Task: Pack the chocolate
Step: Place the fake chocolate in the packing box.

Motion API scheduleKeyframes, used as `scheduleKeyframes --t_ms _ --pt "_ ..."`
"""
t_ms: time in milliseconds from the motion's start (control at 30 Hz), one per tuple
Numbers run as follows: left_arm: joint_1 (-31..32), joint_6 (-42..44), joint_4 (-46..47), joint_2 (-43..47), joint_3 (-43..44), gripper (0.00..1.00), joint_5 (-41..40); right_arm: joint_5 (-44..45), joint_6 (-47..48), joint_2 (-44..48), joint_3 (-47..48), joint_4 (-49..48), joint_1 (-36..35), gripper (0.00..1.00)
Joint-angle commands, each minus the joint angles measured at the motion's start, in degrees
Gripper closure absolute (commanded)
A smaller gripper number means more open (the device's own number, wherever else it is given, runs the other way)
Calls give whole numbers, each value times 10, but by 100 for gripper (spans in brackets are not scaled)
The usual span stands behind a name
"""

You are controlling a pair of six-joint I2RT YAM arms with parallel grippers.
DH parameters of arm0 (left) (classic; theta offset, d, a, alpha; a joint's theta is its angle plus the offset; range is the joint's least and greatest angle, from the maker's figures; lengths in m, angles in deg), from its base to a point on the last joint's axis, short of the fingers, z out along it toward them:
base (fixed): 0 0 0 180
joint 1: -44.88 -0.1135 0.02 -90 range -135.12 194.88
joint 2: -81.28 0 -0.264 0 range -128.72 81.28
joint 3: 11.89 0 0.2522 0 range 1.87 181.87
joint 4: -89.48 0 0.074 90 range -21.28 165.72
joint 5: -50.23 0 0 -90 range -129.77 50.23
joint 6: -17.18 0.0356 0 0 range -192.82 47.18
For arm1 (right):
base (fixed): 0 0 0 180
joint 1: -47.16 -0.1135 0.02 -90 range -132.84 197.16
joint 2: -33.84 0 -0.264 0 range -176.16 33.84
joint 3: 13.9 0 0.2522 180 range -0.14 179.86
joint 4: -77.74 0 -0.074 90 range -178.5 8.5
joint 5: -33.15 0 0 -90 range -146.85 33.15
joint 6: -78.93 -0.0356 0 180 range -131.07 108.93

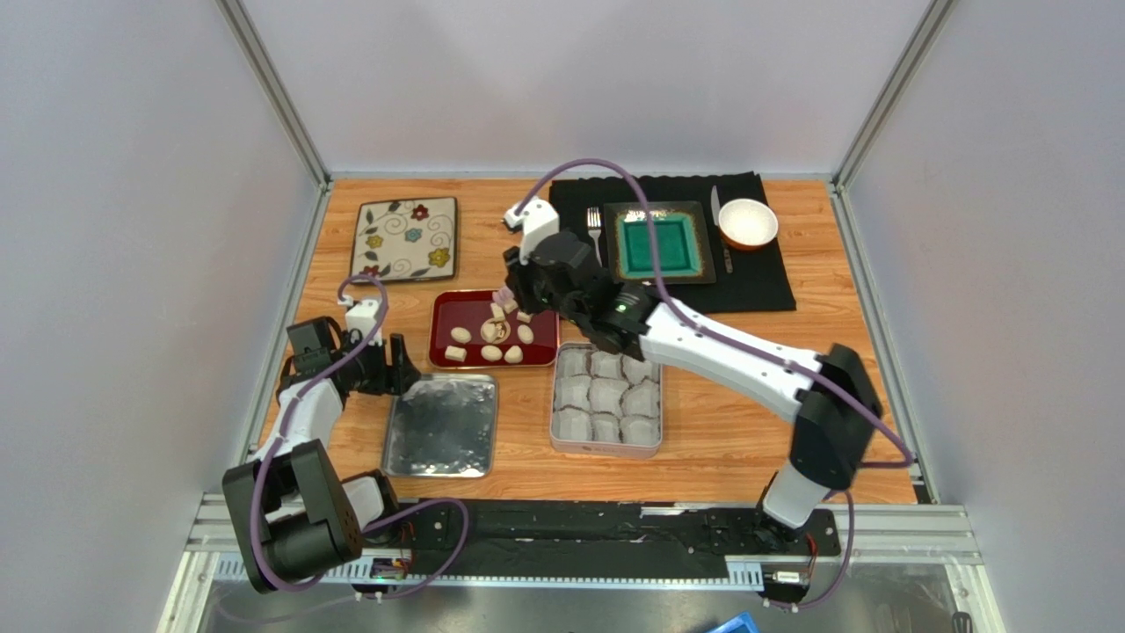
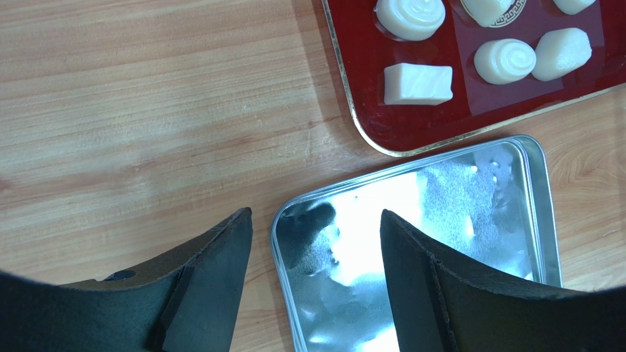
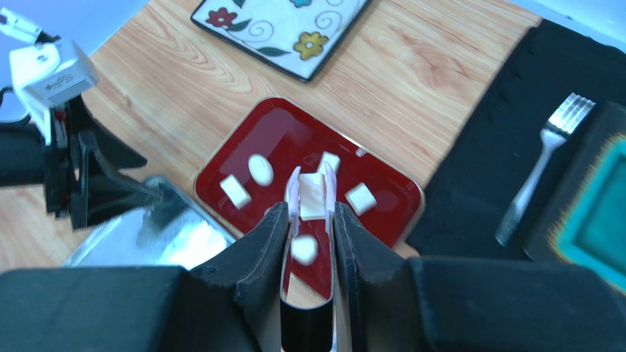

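Several cream chocolate pieces (image 1: pixel 491 340) lie on the red tray (image 1: pixel 449 306). My right gripper (image 3: pixel 309 213) is shut on a pair of tongs (image 3: pixel 308 315) with clear tips. Those tips pinch one square chocolate (image 3: pixel 311 196) over the red tray (image 3: pixel 294 132); whether it is off the tray I cannot tell. A silver tin (image 1: pixel 606 396) lined with white paper cups sits to the right of the tray. My left gripper (image 2: pixel 314 214) is open over the corner of the shiny tin lid (image 2: pixel 441 205), holding nothing. Chocolate pieces (image 2: pixel 417 83) show at the top of the left wrist view.
A flowered square plate (image 1: pixel 404 238) lies at the back left. On the black mat (image 1: pixel 766 277) at the back right are a green dish (image 1: pixel 656 243), a fork (image 1: pixel 594 227) and a small bowl (image 1: pixel 748 222). The tin lid (image 1: pixel 443 425) lies near the left arm.
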Motion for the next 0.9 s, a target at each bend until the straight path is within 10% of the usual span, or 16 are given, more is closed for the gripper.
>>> scheduleKeyframes --t_ms 0,867 --pt "-8 24 -19 20 15 27 6 29 -8 125 -87 14 -2 88" --pt "-9 22 -41 28 22 28 31 49 -58 266 -271 42 -2 88"
